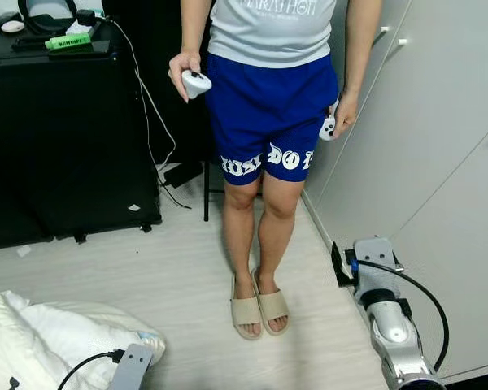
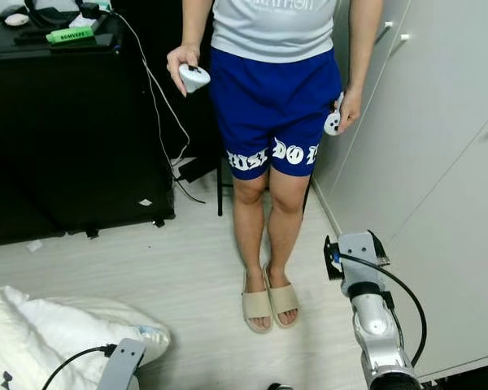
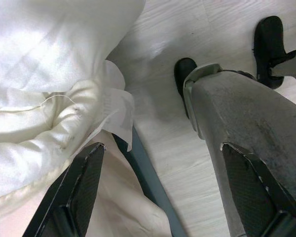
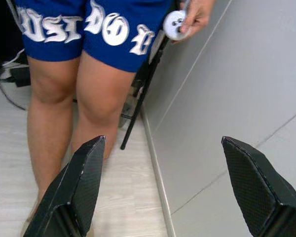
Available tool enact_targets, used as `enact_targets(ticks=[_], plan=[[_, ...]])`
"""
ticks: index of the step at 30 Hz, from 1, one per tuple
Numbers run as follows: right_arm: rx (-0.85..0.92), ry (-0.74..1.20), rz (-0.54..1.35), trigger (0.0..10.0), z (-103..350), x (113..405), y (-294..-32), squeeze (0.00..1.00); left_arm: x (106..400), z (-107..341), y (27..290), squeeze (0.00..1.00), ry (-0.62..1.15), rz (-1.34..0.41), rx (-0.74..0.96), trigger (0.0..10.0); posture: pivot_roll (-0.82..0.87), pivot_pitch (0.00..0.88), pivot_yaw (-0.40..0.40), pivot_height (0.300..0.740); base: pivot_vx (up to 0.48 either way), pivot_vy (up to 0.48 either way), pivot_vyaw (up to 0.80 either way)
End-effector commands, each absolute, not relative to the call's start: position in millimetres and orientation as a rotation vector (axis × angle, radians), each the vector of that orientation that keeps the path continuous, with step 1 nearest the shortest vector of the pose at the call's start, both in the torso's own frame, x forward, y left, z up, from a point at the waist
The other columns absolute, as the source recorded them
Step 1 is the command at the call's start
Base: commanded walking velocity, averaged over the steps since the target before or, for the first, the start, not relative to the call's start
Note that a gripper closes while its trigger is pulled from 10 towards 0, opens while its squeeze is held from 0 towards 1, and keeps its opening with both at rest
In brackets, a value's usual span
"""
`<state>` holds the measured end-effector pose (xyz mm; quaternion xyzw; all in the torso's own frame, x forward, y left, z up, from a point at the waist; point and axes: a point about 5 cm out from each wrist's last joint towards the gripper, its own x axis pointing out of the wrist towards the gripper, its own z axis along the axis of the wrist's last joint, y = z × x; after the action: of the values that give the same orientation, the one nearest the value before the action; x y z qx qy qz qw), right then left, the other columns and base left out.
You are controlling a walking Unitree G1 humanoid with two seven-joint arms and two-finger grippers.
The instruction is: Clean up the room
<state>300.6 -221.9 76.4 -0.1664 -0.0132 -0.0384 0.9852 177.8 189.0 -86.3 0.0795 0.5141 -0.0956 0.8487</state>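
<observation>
One soft white bedding heap (image 1: 41, 337) lies on a bed beside the left pincer (image 3: 163, 192), which gapes wide and empty. The right pincer (image 4: 163, 192), equally spread and empty, points along the smooth grey wardrobe (image 1: 439, 162). One person (image 1: 268, 122) in two beige slides (image 1: 259, 310) holds two white controllers (image 1: 196, 83) beyond, narrowing the floor between black cabinet (image 1: 65, 138) and wardrobe.

The pale wood-look floor (image 1: 171, 268) carries a bed with a heap of white bedding (image 1: 49, 337) at seven o'clock, a black cabinet (image 1: 61, 138) at ten o'clock, and a person's beige slides (image 1: 259, 309) at centre. Black cables (image 1: 175, 175) trail beside the cabinet's foot.
</observation>
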Motion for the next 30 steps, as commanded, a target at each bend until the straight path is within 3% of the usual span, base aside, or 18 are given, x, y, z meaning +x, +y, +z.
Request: enact_targets(ticks=[1, 3, 4, 6, 9, 11, 16, 22, 24, 26, 30], plan=[[-0.324, 0.036, -0.040, 10.0, 64, 296, -219, 0.00, 142, -104, 169, 0.00, 1.219, -0.282, 0.160, 10.0, 0.02, 0.183, -0.029, 0.735, 0.000, 0.000, 0.00], [-0.329, 0.110, -0.008, 10.0, 51, 293, -217, 0.00, 145, -102, 170, 0.00, 1.194, -0.280, 0.181, 10.0, 0.02, 0.177, -0.029, 0.735, 0.000, 0.000, 0.00], [-0.348, 0.253, 0.048, 10.0, 26, 283, -213, 0.00, 149, -101, 171, 0.00, 1.157, -0.275, 0.209, 10.0, 0.02, 0.166, -0.030, 0.735, 0.000, 0.000, 0.80], [-0.348, 0.253, 0.048, 10.0, 26, 283, -213, 0.00, 149, -101, 171, 0.00, 1.157, -0.275, 0.209, 10.0, 0.02, 0.166, -0.030, 0.735, 0.000, 0.000, 0.80], [-0.424, 0.519, 0.133, 10.0, -25, 244, -209, 0.00, 149, -100, 177, 0.00, 1.149, -0.242, 0.213, 10.0, 0.02, 0.142, -0.041, 0.735, 0.000, 0.000, 0.80], [-0.424, 0.519, 0.133, 10.0, -25, 244, -209, 0.00, 149, -100, 177, 0.00, 1.149, -0.242, 0.213, 10.0, 0.02, 0.142, -0.041, 0.735, 0.000, 0.000, 0.80], [-0.407, 0.680, 0.146, 10.0, -55, 208, -210, 0.00, 137, -105, 178, 0.00, 1.176, -0.196, 0.195, 10.0, 0.02, 0.132, -0.041, 0.735, 0.000, 0.000, 0.78], [-0.395, 0.733, 0.140, 10.0, -63, 196, -211, 0.00, 133, -106, 176, 0.00, 1.184, -0.189, 0.186, 10.0, 0.02, 0.119, -0.039, 0.735, 0.000, 0.000, 0.78], [-0.386, 0.880, 0.145, 10.0, -81, 166, -215, 0.00, 134, -107, 165, 0.00, 1.186, -0.184, 0.175, 10.0, 0.03, 0.076, -0.053, 0.735, 0.000, 0.000, 0.78], [-0.386, 0.880, 0.145, 10.0, -81, 166, -215, 0.00, 134, -107, 165, 0.00, 1.186, -0.184, 0.175, 10.0, 0.03, 0.076, -0.053, 0.735, 0.000, 0.000, 0.77], [-0.368, 1.035, 0.146, 10.0, -96, 134, -221, 0.00, 144, -104, 154, 0.00, 1.164, -0.178, 0.173, 10.0, 0.03, 0.040, -0.061, 0.735, -0.321, 0.134, 0.78]])
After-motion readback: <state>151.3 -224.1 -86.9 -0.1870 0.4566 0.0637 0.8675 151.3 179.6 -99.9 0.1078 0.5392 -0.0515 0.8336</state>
